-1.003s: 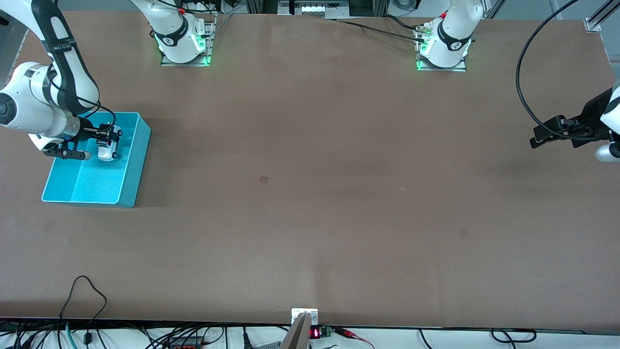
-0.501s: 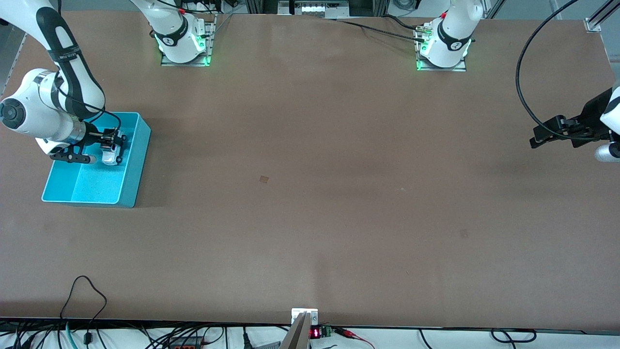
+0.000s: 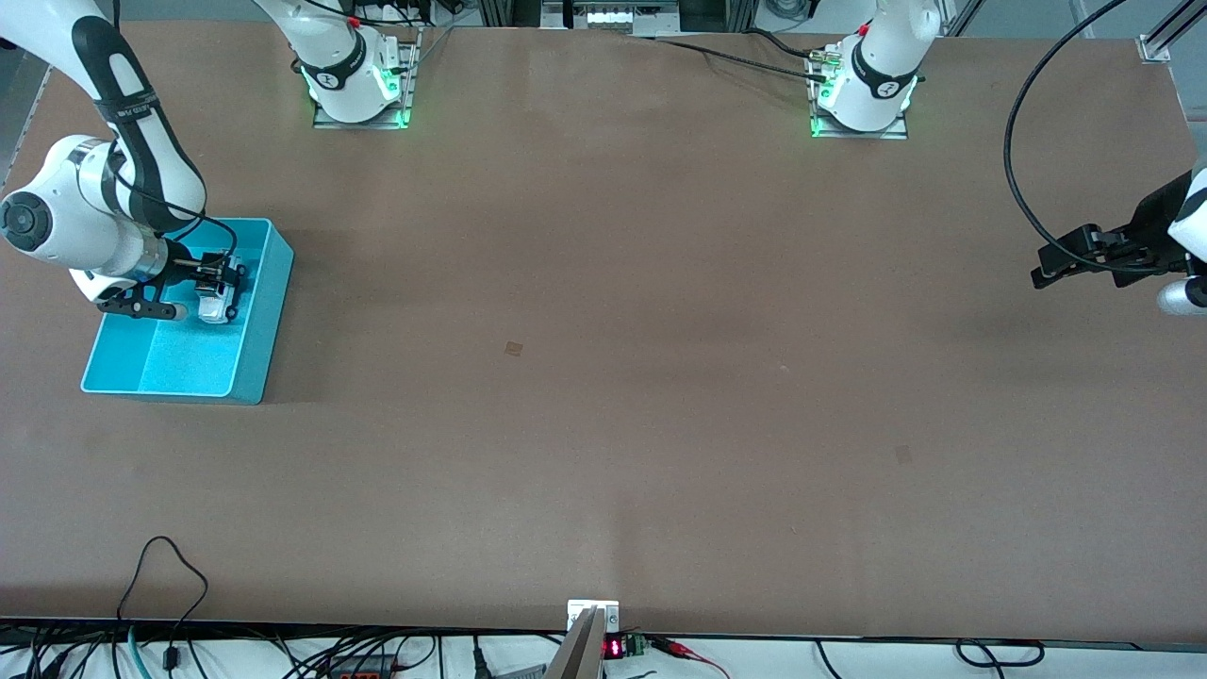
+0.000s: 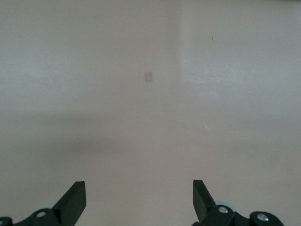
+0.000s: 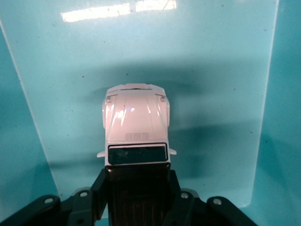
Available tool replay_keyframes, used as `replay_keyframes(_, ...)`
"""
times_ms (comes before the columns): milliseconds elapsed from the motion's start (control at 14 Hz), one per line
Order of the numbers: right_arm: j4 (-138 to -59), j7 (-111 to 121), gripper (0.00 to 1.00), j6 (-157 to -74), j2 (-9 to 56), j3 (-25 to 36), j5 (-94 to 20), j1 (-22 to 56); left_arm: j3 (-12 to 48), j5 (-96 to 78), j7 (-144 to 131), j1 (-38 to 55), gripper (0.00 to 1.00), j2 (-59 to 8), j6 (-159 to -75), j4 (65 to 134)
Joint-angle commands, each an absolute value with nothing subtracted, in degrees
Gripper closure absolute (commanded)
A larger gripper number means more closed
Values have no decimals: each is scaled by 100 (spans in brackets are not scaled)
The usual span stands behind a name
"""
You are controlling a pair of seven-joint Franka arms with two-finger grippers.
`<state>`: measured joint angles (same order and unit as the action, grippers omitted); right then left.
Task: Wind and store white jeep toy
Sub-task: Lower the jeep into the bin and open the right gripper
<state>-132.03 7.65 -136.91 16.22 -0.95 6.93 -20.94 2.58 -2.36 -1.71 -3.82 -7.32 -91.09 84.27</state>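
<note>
The white jeep toy, boxy with a black roof, is down inside the teal bin at the right arm's end of the table. My right gripper is shut on it. In the right wrist view both fingers press the sides of the jeep at its black roof, with the gripper right over the bin's floor. Whether the wheels touch the floor I cannot tell. My left gripper waits open over the table at the left arm's end, and the left wrist view shows nothing between this gripper's fingers.
The two arm bases stand along the table's edge farthest from the front camera. A black cable loops down to the left arm. Cables and a small display lie along the nearest edge.
My right arm has come down a little and carried the jeep lower into the bin. The left arm has not moved.
</note>
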Motion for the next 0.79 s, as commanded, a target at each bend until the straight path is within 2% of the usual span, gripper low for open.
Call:
replay_keyframes(0,-13166,694,29,-13737,1644,-149,826,-2180,272,-237,-114,-387,0,-686,-9079,8464)
replay_keyframes(286,-13140,712,14,-13729,1635,-149,826,-2180,272,-237,-114,-387,0,-686,-9079,8464)
replay_keyframes(358,-13131,712,5,-13729,1600,-149,826,-2171,272,-237,-114,-387,0,-686,-9070,8464)
replay_keyframes(430,-13087,721,0,-13720,1565,-149,826,-2171,272,-237,-114,-387,0,-686,-9070,8464)
replay_keyframes(716,-13043,721,0,-13641,1205,-158,826,-2092,264,-237,-114,-404,0,-703,-9097,8464)
